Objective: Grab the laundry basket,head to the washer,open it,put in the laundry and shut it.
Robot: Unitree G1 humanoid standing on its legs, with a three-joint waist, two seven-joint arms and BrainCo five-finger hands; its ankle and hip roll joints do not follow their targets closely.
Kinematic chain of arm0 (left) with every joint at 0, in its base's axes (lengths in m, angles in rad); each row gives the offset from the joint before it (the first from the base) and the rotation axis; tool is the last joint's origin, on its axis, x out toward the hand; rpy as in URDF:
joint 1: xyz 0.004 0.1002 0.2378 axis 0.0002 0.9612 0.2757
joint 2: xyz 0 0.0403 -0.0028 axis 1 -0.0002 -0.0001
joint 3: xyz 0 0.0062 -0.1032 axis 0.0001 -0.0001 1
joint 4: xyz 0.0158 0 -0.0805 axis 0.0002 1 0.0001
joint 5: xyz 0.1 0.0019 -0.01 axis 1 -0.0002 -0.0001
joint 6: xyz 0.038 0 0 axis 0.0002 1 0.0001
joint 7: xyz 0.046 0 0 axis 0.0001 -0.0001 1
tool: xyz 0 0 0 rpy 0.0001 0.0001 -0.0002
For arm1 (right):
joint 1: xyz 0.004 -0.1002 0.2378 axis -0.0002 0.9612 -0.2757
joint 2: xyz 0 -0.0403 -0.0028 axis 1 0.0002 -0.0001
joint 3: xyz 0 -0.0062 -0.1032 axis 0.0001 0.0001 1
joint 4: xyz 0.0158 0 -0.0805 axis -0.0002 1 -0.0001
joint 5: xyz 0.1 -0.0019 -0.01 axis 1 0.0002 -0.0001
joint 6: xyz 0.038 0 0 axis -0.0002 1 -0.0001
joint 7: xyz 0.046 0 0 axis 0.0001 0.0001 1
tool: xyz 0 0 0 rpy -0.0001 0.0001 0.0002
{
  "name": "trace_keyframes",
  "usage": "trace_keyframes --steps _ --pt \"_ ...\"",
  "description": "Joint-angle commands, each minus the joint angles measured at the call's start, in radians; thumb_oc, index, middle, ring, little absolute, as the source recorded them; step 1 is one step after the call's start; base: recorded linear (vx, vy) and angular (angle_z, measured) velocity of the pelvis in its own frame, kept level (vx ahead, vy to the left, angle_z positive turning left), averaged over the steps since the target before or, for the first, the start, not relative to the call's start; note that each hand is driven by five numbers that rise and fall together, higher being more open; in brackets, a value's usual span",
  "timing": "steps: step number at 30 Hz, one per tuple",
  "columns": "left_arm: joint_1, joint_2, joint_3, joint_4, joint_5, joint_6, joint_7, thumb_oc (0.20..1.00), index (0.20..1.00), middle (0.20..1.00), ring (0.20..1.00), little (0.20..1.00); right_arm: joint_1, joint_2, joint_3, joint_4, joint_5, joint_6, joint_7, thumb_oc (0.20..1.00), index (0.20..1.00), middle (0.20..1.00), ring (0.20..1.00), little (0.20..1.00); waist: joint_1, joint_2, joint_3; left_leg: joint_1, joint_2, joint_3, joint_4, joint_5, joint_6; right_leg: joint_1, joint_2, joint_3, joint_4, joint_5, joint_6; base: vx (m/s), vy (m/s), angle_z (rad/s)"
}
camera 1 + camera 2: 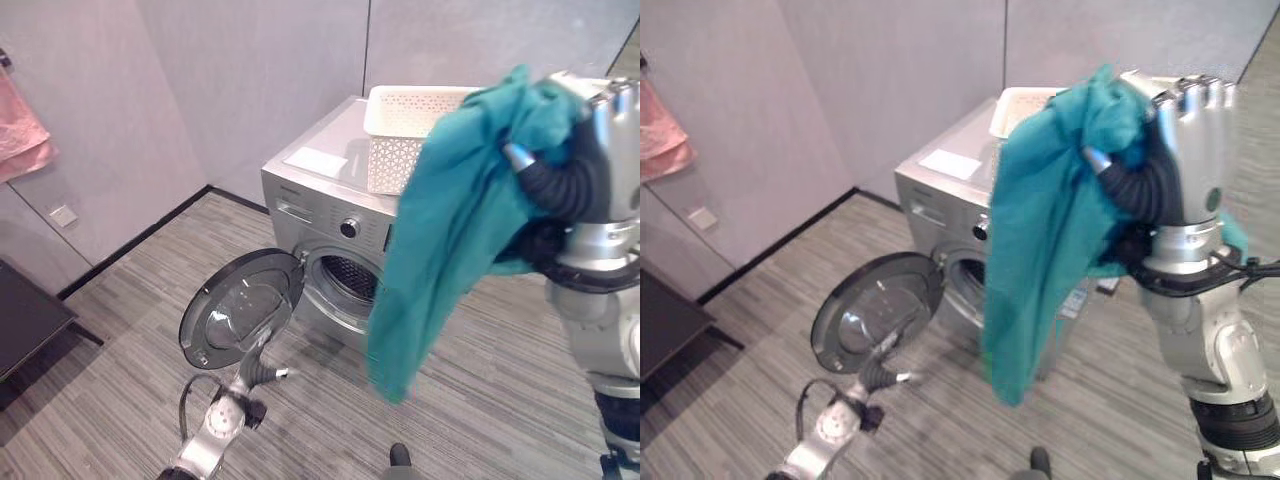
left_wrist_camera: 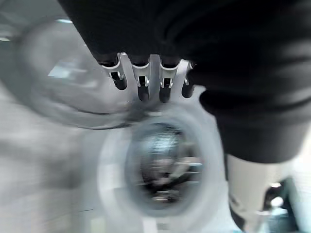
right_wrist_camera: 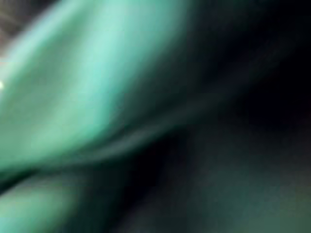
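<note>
Right robot hand (image 1: 1185,120) grasps the teal cloth (image 1: 450,220) high, right of the washer (image 1: 330,230); left robot hand (image 2: 143,80), fingers released, sits by the open door (image 1: 240,305); the trailing hem may snag the door rim.

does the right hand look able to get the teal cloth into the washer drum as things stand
Probably yes. The right hand holds the teal cloth up above the washer. Its door is swung wide open with the left hand below it, so the drum opening looks unblocked.
</note>
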Motion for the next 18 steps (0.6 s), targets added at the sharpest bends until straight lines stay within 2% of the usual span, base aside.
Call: trace_keyframes --steps 1,2,4,13,18 --pt "-0.020 0.028 0.023 -0.008 -0.028 -0.028 -0.011 1.000 1.000 1.000 1.000 1.000 -0.064 -0.009 -0.045 -0.029 0.045 -0.010 0.001 0.200 0.200 0.200 0.200 0.200 0.029 -0.001 -0.027 -0.033 0.010 -0.106 0.094 -0.143 0.062 -0.039 0.013 -0.042 0.082 -0.040 -0.015 0.01 -0.059 -0.04" --pt "-0.038 0.072 0.035 -0.201 -0.066 -0.008 -0.035 1.000 1.000 1.000 1.000 1.000 -0.044 0.050 0.052 -0.034 0.131 -0.037 0.067 0.200 0.200 0.200 0.200 0.200 0.039 -0.016 -0.041 -0.019 0.019 -0.098 0.083 -0.142 0.060 -0.021 0.013 -0.055 0.065 -0.039 -0.013 0.02 -0.079 -0.04" --pt "-0.081 0.070 0.031 -0.257 -0.104 0.022 -0.049 1.000 1.000 1.000 1.000 1.000 -0.031 0.084 0.123 -0.038 0.196 -0.047 0.129 0.200 0.200 0.200 0.200 0.200 0.035 -0.028 -0.059 -0.006 0.028 -0.095 0.058 -0.127 0.051 -0.002 0.016 -0.063 0.042 -0.037 -0.015 0.03 -0.086 0.00" --pt "-0.213 0.023 -0.036 -0.309 -0.386 0.079 -0.069 1.000 1.000 1.000 1.000 1.000 -0.072 0.124 0.280 -0.021 0.349 -0.039 0.219 0.200 0.200 0.200 0.200 0.200 0.026 -0.030 -0.077 0.052 0.072 -0.086 0.005 -0.103 0.021 0.050 0.042 -0.075 0.005 -0.061 -0.024 0.04 -0.048 0.08" --pt "-0.227 0.022 -0.043 -0.313 -0.397 0.081 -0.072 1.000 1.000 1.000 1.000 1.000 -0.072 0.125 0.288 -0.020 0.357 -0.040 0.227 0.200 0.200 0.200 0.200 0.200 0.025 -0.028 -0.076 0.057 0.076 -0.086 0.001 -0.102 0.018 0.054 0.045 -0.077 0.004 -0.064 -0.025 0.01 -0.007 0.01"
